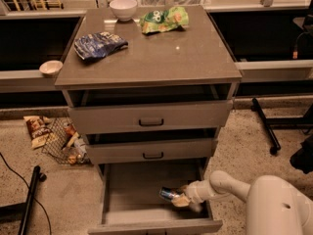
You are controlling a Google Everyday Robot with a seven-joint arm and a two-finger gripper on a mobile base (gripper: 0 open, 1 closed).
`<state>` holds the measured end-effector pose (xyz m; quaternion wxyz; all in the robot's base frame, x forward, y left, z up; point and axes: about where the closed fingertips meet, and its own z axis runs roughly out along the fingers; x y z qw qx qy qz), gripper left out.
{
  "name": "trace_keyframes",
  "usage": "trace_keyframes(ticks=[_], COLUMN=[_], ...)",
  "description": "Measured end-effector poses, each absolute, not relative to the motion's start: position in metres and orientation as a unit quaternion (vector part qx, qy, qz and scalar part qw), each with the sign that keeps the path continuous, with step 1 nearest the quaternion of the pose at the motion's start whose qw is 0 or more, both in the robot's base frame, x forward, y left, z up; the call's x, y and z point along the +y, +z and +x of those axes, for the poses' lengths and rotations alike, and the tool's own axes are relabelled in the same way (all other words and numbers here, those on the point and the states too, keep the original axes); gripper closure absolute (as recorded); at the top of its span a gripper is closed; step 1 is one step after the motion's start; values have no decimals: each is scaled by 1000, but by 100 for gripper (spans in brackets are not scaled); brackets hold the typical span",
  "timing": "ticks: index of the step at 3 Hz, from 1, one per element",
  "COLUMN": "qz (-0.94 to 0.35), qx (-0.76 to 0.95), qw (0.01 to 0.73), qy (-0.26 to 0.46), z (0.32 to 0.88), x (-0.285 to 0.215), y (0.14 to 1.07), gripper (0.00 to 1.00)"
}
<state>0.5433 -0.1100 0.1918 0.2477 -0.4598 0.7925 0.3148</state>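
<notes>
My gripper (180,198) reaches from the lower right into the open bottom drawer (117,217) of a grey cabinet. It is opening around a small can (168,194) with a blue and silver body, lying on its side on the drawer floor, towards the right. The white arm (222,182) runs back over the drawer's right wall to the robot body at the bottom right corner.
The cabinet top (151,53) carries a blue chip bag (99,43), a green chip bag (164,19) and a white bowl (122,8). The two upper drawers (149,116) stand slightly ajar. A second bowl (51,67) sits on the left ledge. Snack packets (38,129) and a wire basket (66,141) lie on the floor.
</notes>
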Motion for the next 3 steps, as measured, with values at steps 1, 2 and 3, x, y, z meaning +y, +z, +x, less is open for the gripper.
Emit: trace_keyframes(ticks=[1,2,3], qz=[-469,-478,-486], qx=[792,786,764], qw=[234,230,257], qy=[313,318,337], z=[543,542,537], x=[-103,-98,-106], y=[181,185,233], gripper=[11,0,0])
